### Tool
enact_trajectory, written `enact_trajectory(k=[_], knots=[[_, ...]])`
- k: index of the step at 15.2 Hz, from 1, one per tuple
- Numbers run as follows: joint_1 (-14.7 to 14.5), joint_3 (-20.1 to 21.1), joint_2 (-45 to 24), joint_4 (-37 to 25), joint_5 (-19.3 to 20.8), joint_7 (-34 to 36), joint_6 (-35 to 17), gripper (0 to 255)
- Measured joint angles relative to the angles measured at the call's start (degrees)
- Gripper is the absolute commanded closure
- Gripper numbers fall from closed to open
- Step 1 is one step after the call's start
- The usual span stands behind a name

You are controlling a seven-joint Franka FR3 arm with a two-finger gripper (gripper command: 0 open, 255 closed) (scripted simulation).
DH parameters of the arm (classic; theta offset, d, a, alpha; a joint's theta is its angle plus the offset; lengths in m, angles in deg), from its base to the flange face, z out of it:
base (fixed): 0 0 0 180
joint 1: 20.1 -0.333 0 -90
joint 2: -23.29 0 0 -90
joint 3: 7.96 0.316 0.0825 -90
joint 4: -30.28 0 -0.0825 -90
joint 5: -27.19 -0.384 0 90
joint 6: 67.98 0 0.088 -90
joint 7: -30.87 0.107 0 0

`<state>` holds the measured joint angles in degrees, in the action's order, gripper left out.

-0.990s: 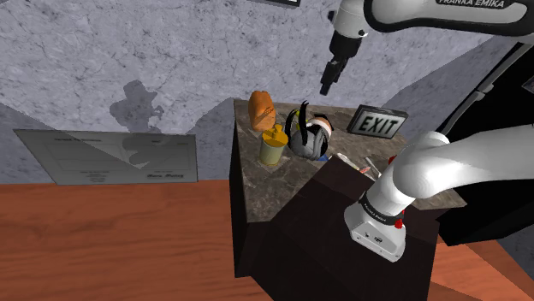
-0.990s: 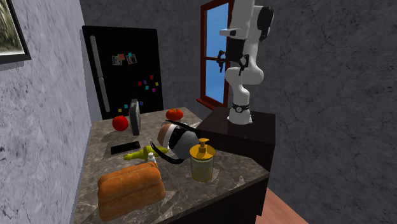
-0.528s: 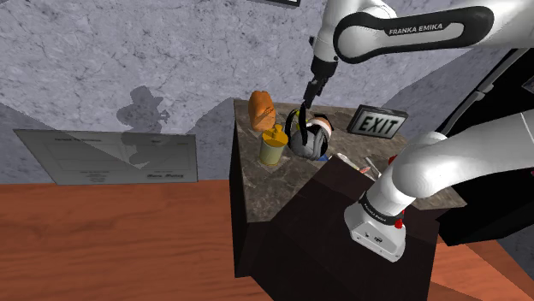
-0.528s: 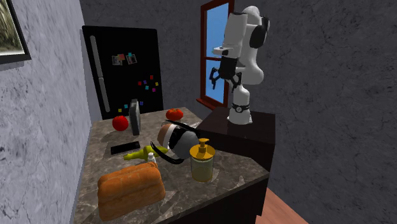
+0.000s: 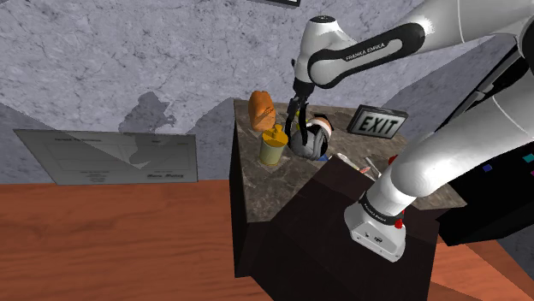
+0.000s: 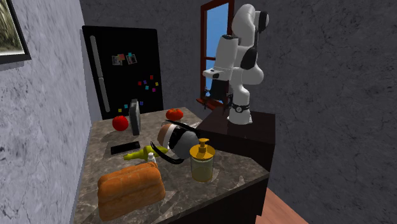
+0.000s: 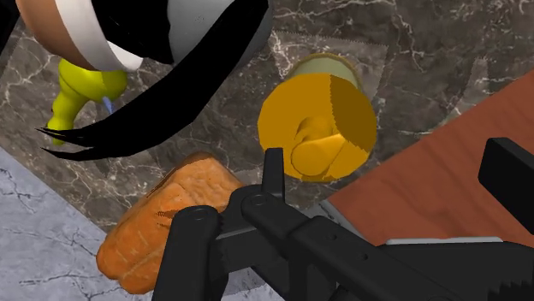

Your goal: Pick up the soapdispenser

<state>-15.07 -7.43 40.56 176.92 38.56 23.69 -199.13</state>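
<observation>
Shoulder view first: the yellow soap dispenser stands upright on the dark marble counter, just in front of the loaf of bread. The black gripper hangs in the air close beside the loaf, jaws apart, nothing in them.

Second exterior view: the dispenser sits just right of the loaf, not touching it. A black-and-white round thing (tipped over, straps everywhere) lies behind the loaf. The gripper is high up, well beyond the loaf.

Wrist view: looking down on the dispenser's pump top with the loaf near it. The fingers are spread wide and empty.
</observation>
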Motion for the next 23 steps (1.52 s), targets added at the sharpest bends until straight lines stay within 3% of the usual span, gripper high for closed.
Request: enact_trajectory(k=[10,18,19,23], knots=[[2.05,-1.21,-22.82,-7.06,5.74,2.9,-16.43,0],[1.85,-2.32,-30.49,-8.27,8.85,5.69,-22.86,0],[1.83,-2.38,-30.74,-8.29,8.97,5.81,-23.09,255],[1.81,-2.45,-30.92,-8.32,9.1,5.95,-23.34,255]])
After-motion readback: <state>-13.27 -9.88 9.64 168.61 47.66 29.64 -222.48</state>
